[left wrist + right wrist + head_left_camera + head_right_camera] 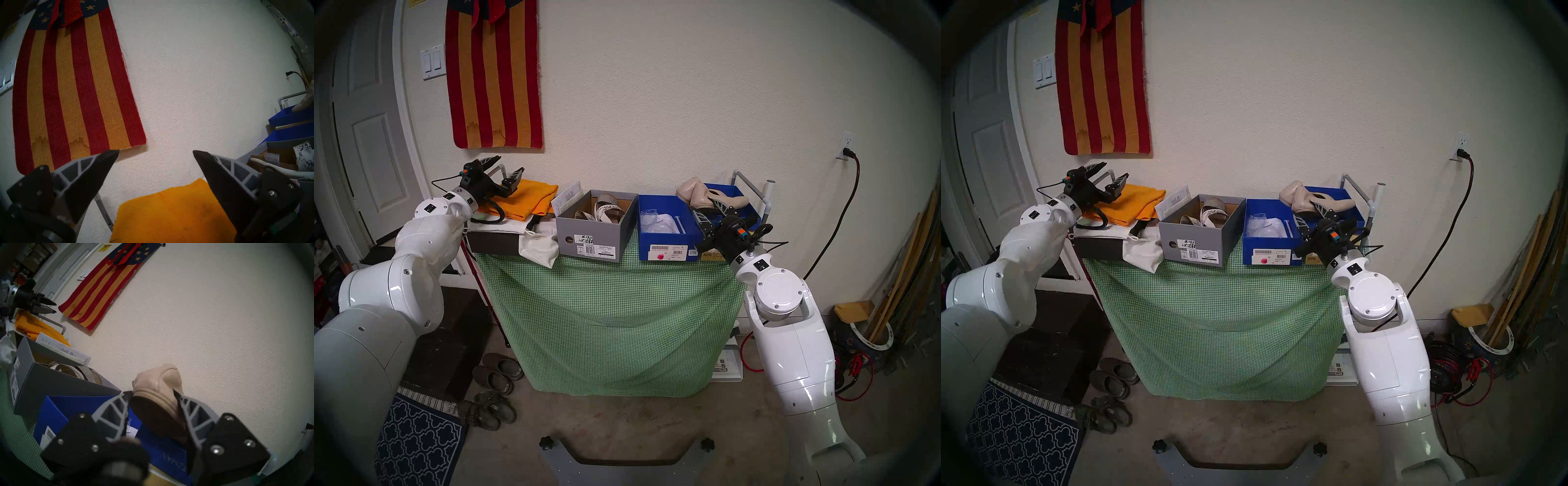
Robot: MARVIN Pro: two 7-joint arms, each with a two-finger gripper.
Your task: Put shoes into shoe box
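the right tool (153, 395) is clamped across a beige flat (158, 387), fingers (112, 411) pressing both sides, sole toward the wrist camera. the grip sits mid-shoe, likely to keep it level during transfer. a second flat (721, 201) rests on the blue lid (743, 207) behind. the open blue shoe box (667, 234), beside it on the green-covered tabletop (605, 305), holds only white paper, so it reads as the destination. the sandals (602, 210) lie inside the grey shoe box (588, 241). the left tool (156, 162) is released and empty, parked above the orange cloth (171, 213), clear of the working area.
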